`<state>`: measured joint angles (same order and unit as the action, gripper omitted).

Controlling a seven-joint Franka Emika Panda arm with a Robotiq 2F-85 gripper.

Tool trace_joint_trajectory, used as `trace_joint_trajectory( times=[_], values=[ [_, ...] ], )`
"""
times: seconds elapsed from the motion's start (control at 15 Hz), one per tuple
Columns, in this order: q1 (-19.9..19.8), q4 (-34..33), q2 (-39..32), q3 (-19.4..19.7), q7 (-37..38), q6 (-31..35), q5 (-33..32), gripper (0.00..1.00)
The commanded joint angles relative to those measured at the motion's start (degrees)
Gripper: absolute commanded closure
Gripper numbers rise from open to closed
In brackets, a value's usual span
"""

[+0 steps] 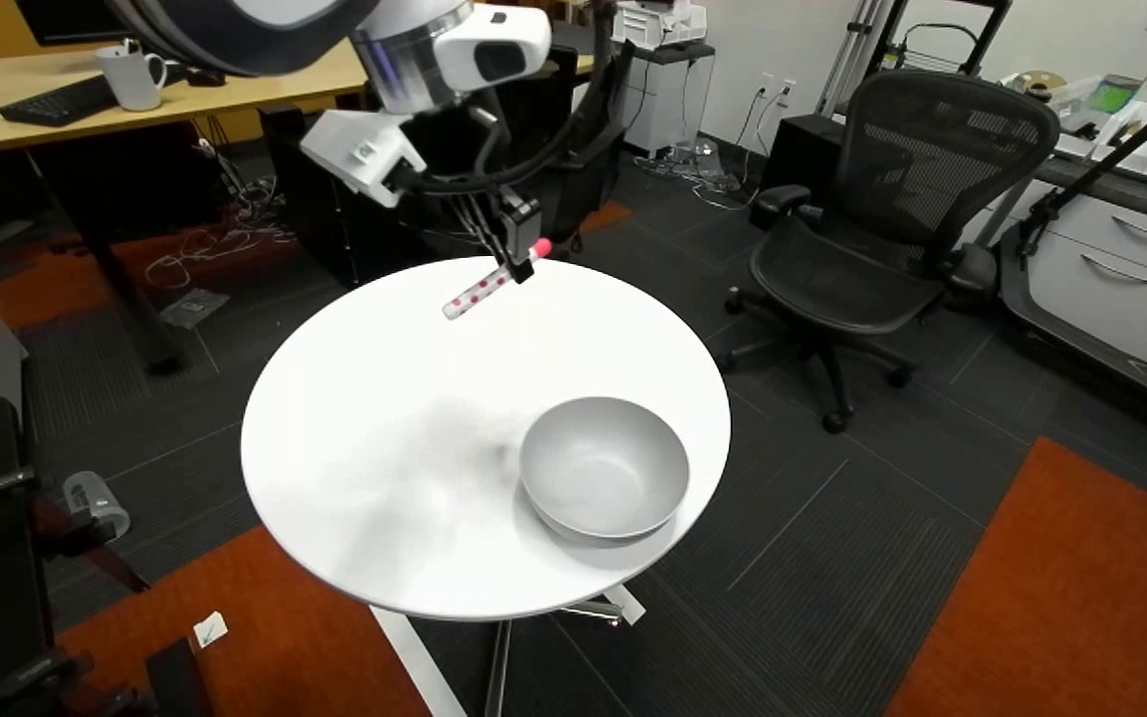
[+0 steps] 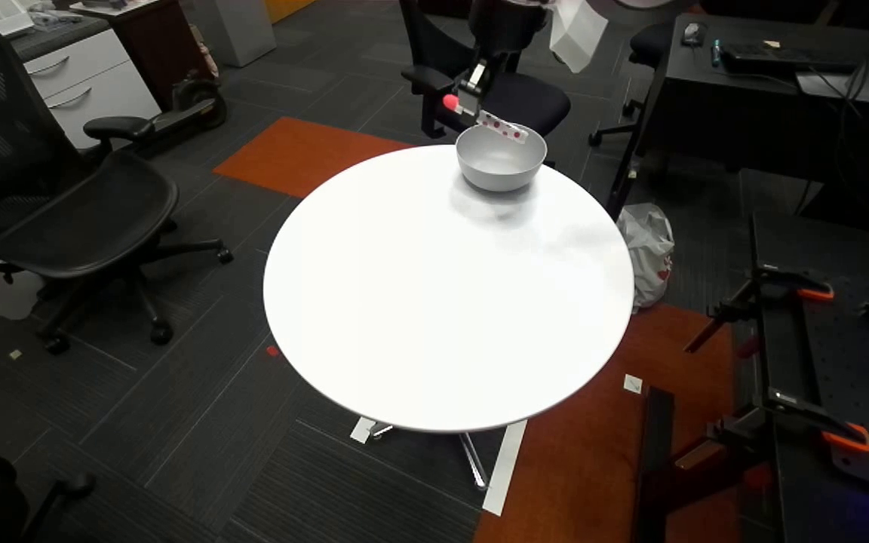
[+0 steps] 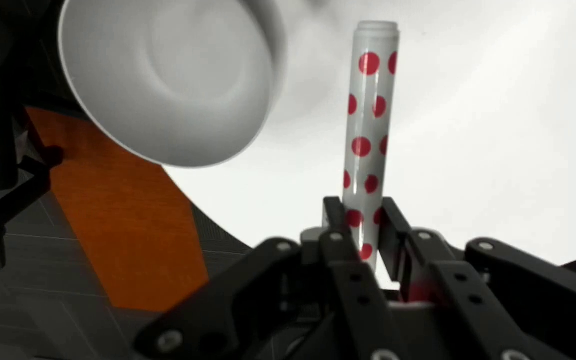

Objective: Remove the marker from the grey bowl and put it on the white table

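Marker (image 3: 368, 145) is pinched by the gripper (image 3: 363, 217) above the white table (image 1: 364, 398); grey bowl (image 1: 603, 468) sits near its edge, mesh chair (image 1: 842, 284) beside.

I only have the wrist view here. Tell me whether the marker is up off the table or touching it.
Observer: Off it. Taken together, the exterior views put the marker in the air, gripped by the hand and apart from the white table.
Operator: Give me its tilt.
Observer: It looks slanted: in both exterior views its dotted end shows lower than its red end.
Operator: My picture cuts off the grey bowl. Report what it stands on.
Observer: The white table. Both exterior views show it upright, its underside down on the tabletop near the edge.
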<state>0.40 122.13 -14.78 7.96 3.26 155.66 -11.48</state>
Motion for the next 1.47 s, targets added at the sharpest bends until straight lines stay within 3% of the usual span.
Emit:
trace_joint_trajectory(
  times=[0.0, 0.27, 0.6, 1.4],
  values=[
    [2.3, 8.0, 4.2, -2.3, 1.9, 4.4, -1.9, 0.95],
    [2.5, 9.3, 1.1, -8.9, -6.0, 8.3, 1.7, 0.95],
    [0.7, 6.2, -5.2, -15.5, -15.7, 7.8, 7.1, 0.95],
    [-3.0, -1.9, -18.5, -17.3, -23.6, 7.1, 6.4, 0.95]
  ],
)
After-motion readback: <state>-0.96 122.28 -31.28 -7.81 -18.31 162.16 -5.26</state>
